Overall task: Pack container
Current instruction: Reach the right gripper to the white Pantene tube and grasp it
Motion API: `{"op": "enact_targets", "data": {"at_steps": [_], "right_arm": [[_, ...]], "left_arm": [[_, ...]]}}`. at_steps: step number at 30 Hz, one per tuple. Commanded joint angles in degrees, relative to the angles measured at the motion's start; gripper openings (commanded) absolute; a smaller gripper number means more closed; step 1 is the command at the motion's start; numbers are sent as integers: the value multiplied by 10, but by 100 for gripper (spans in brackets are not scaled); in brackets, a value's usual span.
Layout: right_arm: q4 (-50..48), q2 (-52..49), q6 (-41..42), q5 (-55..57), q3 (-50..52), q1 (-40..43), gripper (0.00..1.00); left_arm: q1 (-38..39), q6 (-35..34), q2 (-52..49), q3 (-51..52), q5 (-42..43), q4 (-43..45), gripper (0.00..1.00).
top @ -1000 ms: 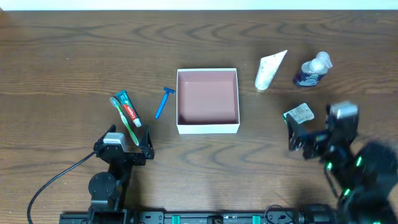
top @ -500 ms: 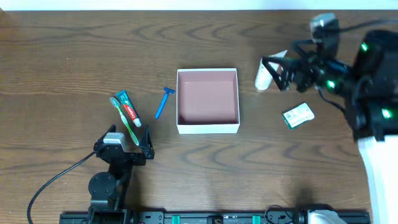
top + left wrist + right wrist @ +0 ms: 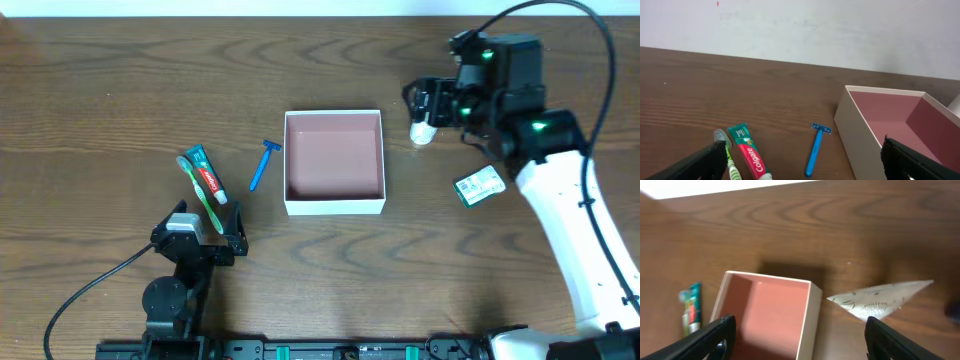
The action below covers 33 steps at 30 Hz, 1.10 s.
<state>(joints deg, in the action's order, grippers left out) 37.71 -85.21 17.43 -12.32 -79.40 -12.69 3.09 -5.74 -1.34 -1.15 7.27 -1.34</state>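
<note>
The container (image 3: 335,207), a square white box with an empty pink inside, sits mid-table. It also shows in the left wrist view (image 3: 860,131) and the right wrist view (image 3: 812,315). My right gripper (image 3: 425,105) is open and empty, hovering over a white tube (image 3: 423,131) just right of the container; the tube also shows in the right wrist view (image 3: 880,300). My left gripper (image 3: 200,240) is open and empty, resting at the front left in front of a toothpaste tube (image 3: 207,176) and a green toothbrush (image 3: 203,203). A blue razor (image 3: 262,164) lies left of the container.
A small green packet (image 3: 479,185) lies right of the container, near my right arm. The small bottle at the back right is hidden under the right arm. A black cable (image 3: 80,295) trails from the left gripper.
My right arm has swung from the front right up to the back and moved left, ending above the white tube. The left arm and the objects have not moved.
</note>
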Motion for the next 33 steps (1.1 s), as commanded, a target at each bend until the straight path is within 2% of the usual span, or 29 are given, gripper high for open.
{"op": "enact_targets", "data": {"at_steps": [1, 4, 8, 23, 27, 33], "right_arm": [[12, 7, 78, 157, -7, -33, 82], [37, 6, 141, 228, -7, -48, 81], [42, 1, 183, 250, -7, -49, 81], [-14, -82, 206, 236, -7, -42, 80], [-24, -91, 207, 237, -7, -38, 74], [-28, -101, 207, 237, -7, -31, 56]], "left_arm": [[-2, 4, 0, 9, 7, -21, 98], [-2, 4, 0, 9, 7, -21, 98], [-2, 4, 0, 9, 7, -21, 98], [-2, 4, 0, 9, 7, -21, 98], [-2, 4, 0, 9, 7, -21, 98], [-2, 4, 0, 9, 7, -21, 98]]}}
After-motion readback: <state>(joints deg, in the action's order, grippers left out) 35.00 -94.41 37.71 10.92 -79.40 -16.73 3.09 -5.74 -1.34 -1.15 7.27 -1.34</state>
